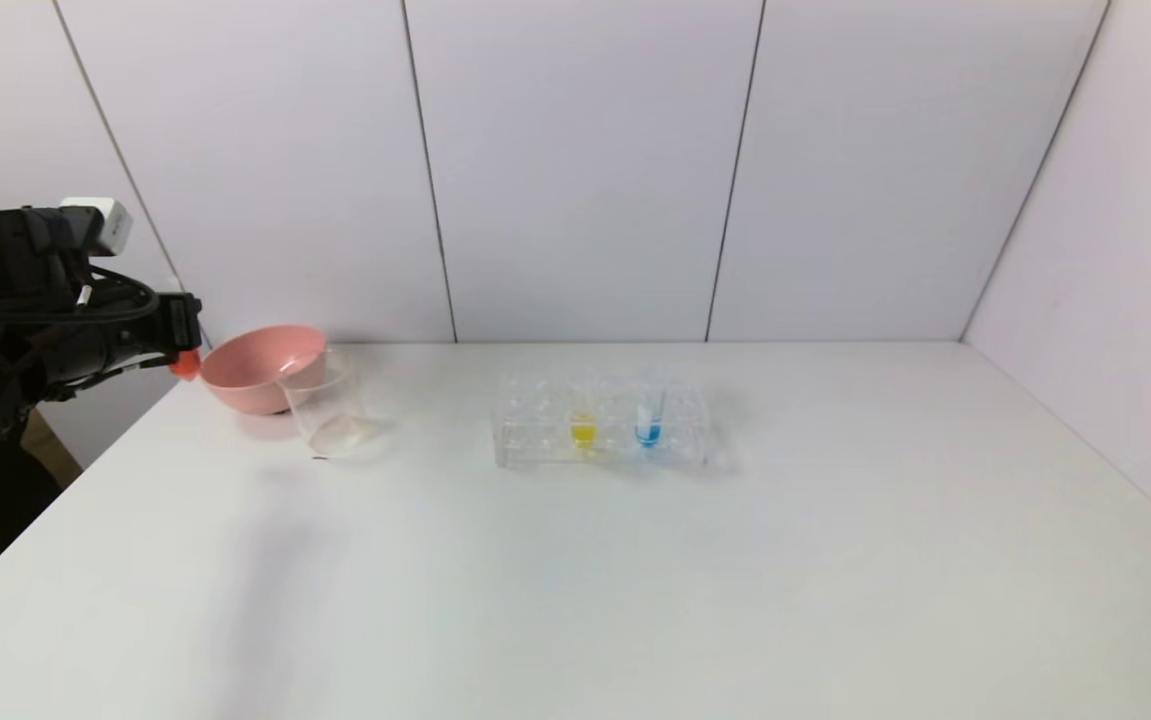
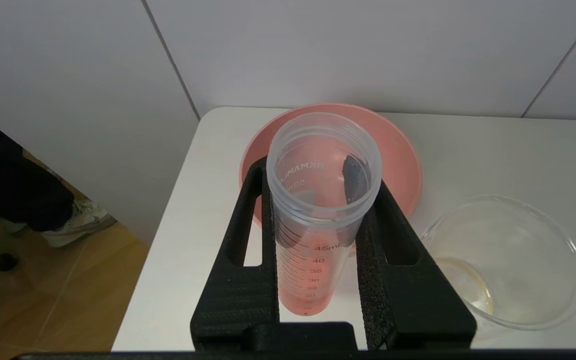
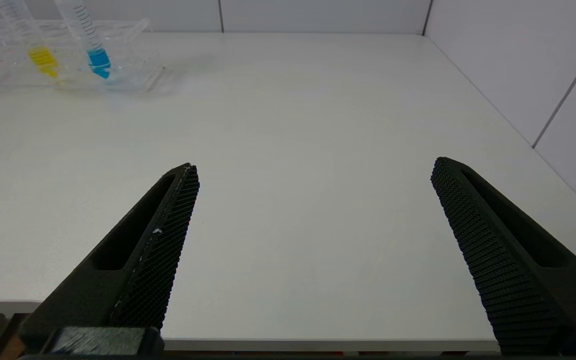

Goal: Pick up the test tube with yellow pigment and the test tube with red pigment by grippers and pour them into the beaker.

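Left gripper [image 2: 318,220] clamps red test tube [image 2: 313,240] in front of pink bowl [image 2: 398,150]

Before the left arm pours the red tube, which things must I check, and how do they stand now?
1. left gripper fingers shut on the test tube with red pigment: ok.
2. Red liquid in the tube's bottom, unspilled: ok.
3. Tube mouth over the beaker: not ok, it is in front of the pink bowl.
4. Beaker upright: ok.
5. right gripper open, away from the rack: ok.
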